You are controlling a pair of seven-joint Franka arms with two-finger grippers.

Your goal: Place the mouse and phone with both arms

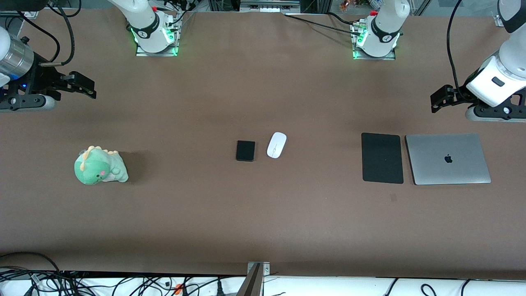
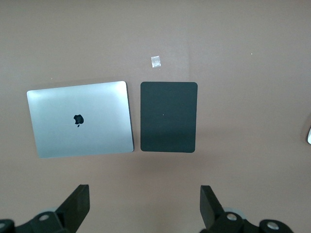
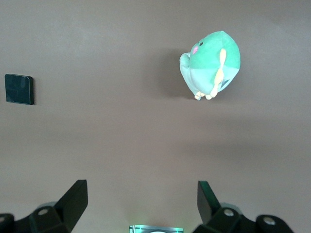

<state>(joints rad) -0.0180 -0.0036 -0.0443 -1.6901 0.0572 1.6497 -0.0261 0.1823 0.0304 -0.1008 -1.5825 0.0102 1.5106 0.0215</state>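
Brown tabletop point(image 1: 263, 230) bears phone point(image 1: 245, 151) beside mouse point(image 1: 276, 144)

Front view: high camera facing the robot bases at the frame's top, covering the whole table point(image 1: 263, 230). Left wrist view: looks down from height on the laptop point(image 2: 80, 119) and black pad point(image 2: 168, 117), both at the front view's right. Right wrist view: looks down on the plush dinosaur point(image 3: 211, 64) and phone point(image 3: 19, 89), both also in the front view.
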